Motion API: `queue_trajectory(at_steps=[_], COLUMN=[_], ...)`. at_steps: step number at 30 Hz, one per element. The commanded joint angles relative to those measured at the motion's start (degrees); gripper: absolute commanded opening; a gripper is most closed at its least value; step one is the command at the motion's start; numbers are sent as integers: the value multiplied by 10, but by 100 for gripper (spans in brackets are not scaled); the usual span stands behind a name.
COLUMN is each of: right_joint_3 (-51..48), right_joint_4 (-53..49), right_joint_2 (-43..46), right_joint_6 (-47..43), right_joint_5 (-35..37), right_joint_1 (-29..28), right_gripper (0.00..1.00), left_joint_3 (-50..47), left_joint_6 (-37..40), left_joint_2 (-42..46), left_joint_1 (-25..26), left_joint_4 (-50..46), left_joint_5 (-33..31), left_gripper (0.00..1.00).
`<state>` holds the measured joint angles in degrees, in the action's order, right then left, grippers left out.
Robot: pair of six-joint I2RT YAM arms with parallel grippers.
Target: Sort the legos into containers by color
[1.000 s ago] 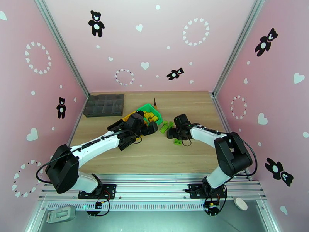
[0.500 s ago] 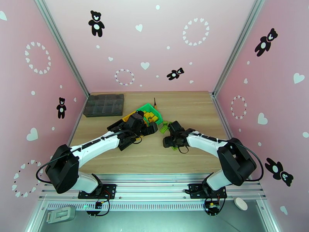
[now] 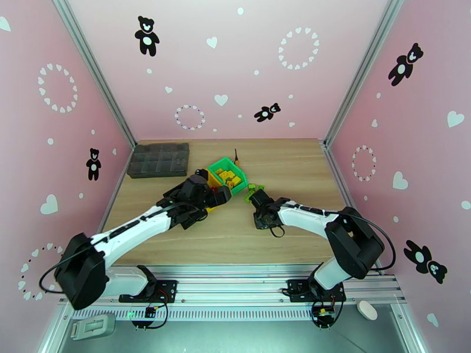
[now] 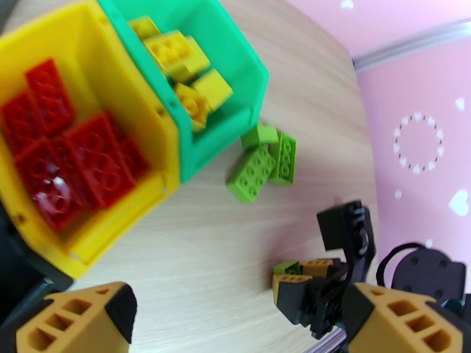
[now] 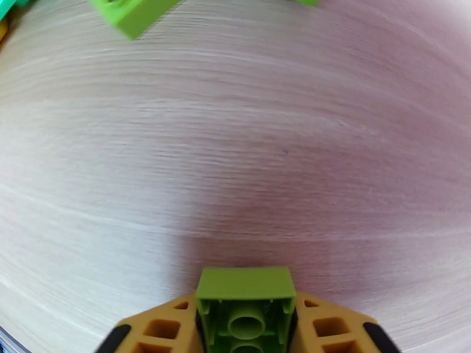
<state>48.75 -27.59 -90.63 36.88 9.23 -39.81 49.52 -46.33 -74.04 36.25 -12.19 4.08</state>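
A yellow container (image 4: 150,95) holds several red legos (image 4: 82,160). Joined to it, the green container (image 4: 235,48) holds several yellow legos (image 4: 182,66). Three bright green legos (image 4: 265,160) lie loose on the wood beside the green container (image 3: 226,172). My right gripper (image 5: 245,325) is shut on one green lego (image 5: 245,304), held just above the table; it also shows in the left wrist view, right gripper (image 4: 297,283). In the top view my right gripper (image 3: 254,202) sits just below the loose green legos (image 3: 254,189). My left gripper (image 3: 219,196) is open beside the containers, with nothing between its fingers (image 4: 79,319).
A flat dark grey compartment tray (image 3: 159,159) lies at the back left of the table. Bare wood stretches in front of both grippers towards the near edge. Pink walls close in three sides.
My right gripper swung left, closed on a green lego that lay on the table, and now holds it. The left arm drew back slightly to the left, still open.
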Motion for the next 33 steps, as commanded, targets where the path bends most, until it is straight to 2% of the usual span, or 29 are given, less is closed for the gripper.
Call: queue_trajectory(at_steps=[1, 6, 13, 23, 29, 33], right_joint_3=[36, 96, 239, 453, 552, 611], right_joint_4=[-5, 23, 55, 50, 42, 32], right_joint_2=[7, -23, -124, -279, -354, -384], right_joint_6=[7, 0, -5, 0, 1, 0], right_joint_5=[-3, -62, -148, -194, -202, -215], right_joint_1=[-17, -47, -102, -150, -151, -153], right_gripper=[23, 16, 13, 13, 20, 34], left_joint_3=[-16, -42, -50, -58, -71, -74], left_joint_6=[11, 25, 49, 60, 54, 57], left_joint_2=[41, 88, 122, 147, 165, 171], left_joint_1=[-32, -107, -222, -380, -439, -442], left_joint_4=[-31, -65, -96, -109, -103, -108], left_joint_5=[-8, 7, 46, 130, 176, 183], left_gripper=[98, 98, 98, 98, 98, 99])
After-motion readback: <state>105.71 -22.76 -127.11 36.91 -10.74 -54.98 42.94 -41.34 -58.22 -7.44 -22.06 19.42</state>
